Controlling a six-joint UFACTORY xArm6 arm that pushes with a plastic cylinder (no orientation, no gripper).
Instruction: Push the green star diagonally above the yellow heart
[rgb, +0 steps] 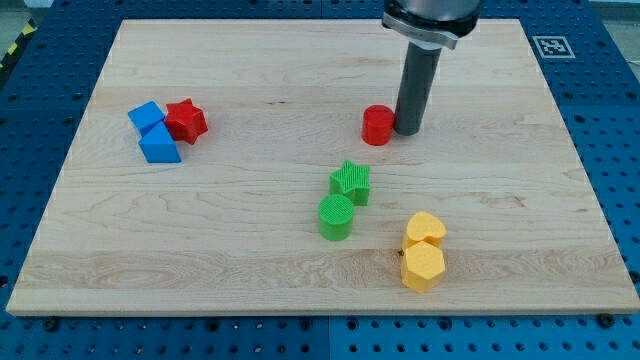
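Observation:
The green star (351, 181) lies near the middle of the wooden board (250, 230). The yellow heart (424, 229) lies to its lower right, touching a yellow hexagon (422, 266) below it. My tip (410, 130) is at the view's upper middle, right beside a red cylinder (378, 125) on its right side. The tip is well above and to the right of the green star, apart from it.
A green cylinder (336, 217) touches the green star at its lower left. A blue block (146, 116), another blue block (160, 144) and a red star (186, 121) cluster at the view's left.

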